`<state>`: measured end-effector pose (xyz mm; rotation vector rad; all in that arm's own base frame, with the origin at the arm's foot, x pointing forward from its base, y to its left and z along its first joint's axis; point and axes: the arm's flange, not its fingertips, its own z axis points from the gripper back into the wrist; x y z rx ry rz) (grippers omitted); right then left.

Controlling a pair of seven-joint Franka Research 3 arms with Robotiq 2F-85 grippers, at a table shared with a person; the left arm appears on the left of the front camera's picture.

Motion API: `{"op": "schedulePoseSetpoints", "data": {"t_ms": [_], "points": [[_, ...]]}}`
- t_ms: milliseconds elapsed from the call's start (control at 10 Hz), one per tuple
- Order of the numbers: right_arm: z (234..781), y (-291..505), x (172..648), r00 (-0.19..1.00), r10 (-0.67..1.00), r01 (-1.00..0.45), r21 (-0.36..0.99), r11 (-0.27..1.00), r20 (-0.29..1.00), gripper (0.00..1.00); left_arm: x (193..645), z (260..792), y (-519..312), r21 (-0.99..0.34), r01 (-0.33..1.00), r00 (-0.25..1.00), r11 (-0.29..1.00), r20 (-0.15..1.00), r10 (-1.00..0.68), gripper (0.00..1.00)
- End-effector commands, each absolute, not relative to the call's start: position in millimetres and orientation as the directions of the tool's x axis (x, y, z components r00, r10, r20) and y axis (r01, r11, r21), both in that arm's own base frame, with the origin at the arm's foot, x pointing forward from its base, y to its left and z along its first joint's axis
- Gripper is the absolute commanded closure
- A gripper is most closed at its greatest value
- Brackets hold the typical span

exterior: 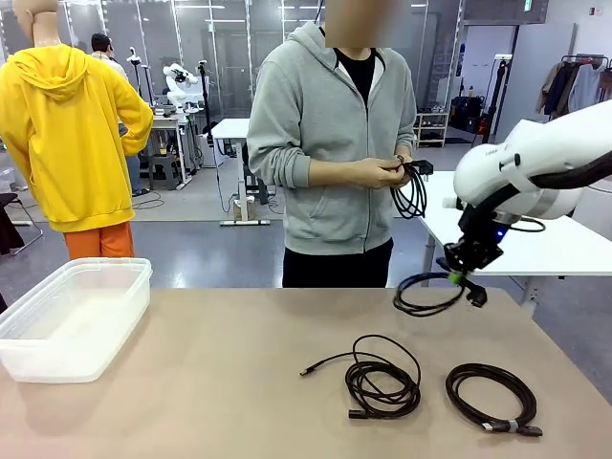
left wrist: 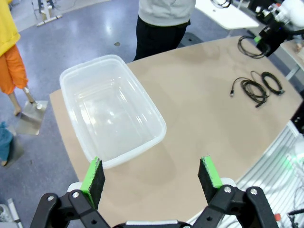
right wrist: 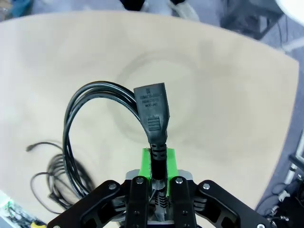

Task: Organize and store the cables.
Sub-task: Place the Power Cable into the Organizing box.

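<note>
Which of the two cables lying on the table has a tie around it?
The right-hand coil: a small grey tie binds its near side. The looser coil left of it has one end trailing out, no tie.

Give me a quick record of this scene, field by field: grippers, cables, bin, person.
Right gripper: shut on a coiled cable, held above the table
Left gripper: open, facing the clear bin
Cables on table: two, a loose coil and a tied coil
Person: standing at the far side, hands holding another cable
</note>
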<state>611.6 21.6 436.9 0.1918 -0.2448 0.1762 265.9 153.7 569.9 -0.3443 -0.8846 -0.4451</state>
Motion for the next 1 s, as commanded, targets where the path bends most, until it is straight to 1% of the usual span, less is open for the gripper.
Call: {"op": "schedulePoseSetpoints", "data": {"t_ms": [0, 200, 400, 500, 700, 800, 900], "points": [[461, 57, 581, 0.95, 0.121, -0.193, 0.236, 0.952, 0.289, 0.85, 266, 570, 153, -0.1, 0.517, 0.545, 0.85, 0.805, -0.237, 0.0], [472, 114, 562, 0.946, 0.161, -0.228, 0.223, 0.948, 0.281, 0.85, 266, 570, 153, -0.1, 0.517, 0.545, 0.85, 0.805, -0.237, 0.0], [465, 172, 554, 0.935, 0.183, -0.25, 0.197, 0.948, 0.304, 0.85, 266, 570, 153, -0.1, 0.517, 0.545, 0.85, 0.805, -0.237, 0.0], [455, 202, 557, 0.93, 0.2, -0.271, 0.207, 0.94, 0.308, 0.85, 266, 570, 153, -0.1, 0.517, 0.545, 0.85, 0.805, -0.237, 0.0], [431, 271, 561, 0.909, 0.211, -0.318, 0.272, 0.908, 0.359, 0.85, 266, 570, 153, -0.1, 0.517, 0.545, 0.85, 0.805, -0.237, 0.0], [419, 303, 561, 0.899, 0.258, -0.363, 0.273, 0.891, 0.353, 0.85, 266, 570, 153, -0.1, 0.517, 0.545, 0.85, 0.805, -0.237, 0.0], [403, 334, 563, 0.896, 0.313, -0.4, 0.266, 0.877, 0.315, 0.85, 266, 570, 153, -0.1, 0.517, 0.545, 0.85, 0.805, -0.237, 0.0]]}}
